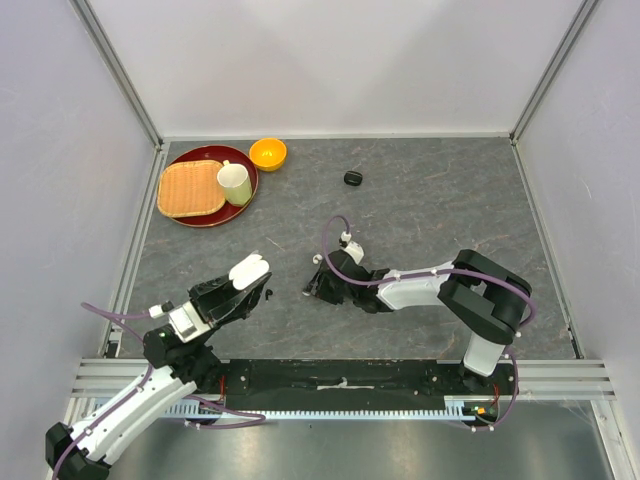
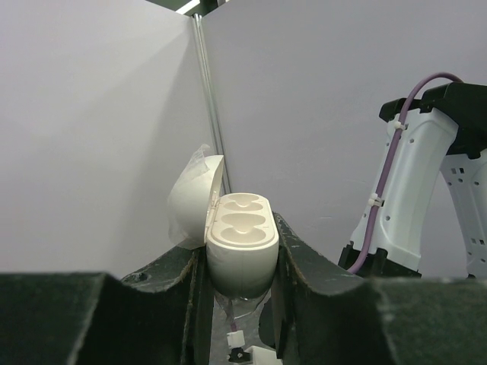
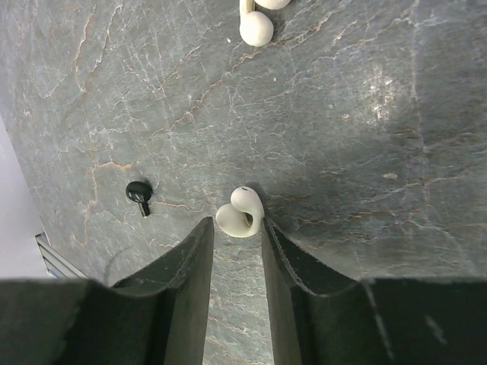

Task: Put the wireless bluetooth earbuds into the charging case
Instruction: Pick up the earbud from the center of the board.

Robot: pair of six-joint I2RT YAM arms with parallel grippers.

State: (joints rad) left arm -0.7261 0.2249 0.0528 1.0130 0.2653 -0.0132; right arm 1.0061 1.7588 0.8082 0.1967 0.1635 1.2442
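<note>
My left gripper [image 2: 240, 266] clamped the open charging case [image 2: 242, 228]; my right gripper [image 3: 237, 232], narrowly apart, touched a white earbud [image 3: 238, 214] (grip unclear).

No legible text, seemingly.

Red tray [image 1: 215, 222] and orange bowl [image 1: 268, 153] block the upper left; a black case [image 1: 353, 178] sits upper centre. Bare worktop [image 1: 450, 200] spreads right. At lower centre a narrow gap separates the left hand [image 1: 252, 285], gripping the white case [image 1: 250, 269], from the right hand [image 1: 316, 287].
</note>
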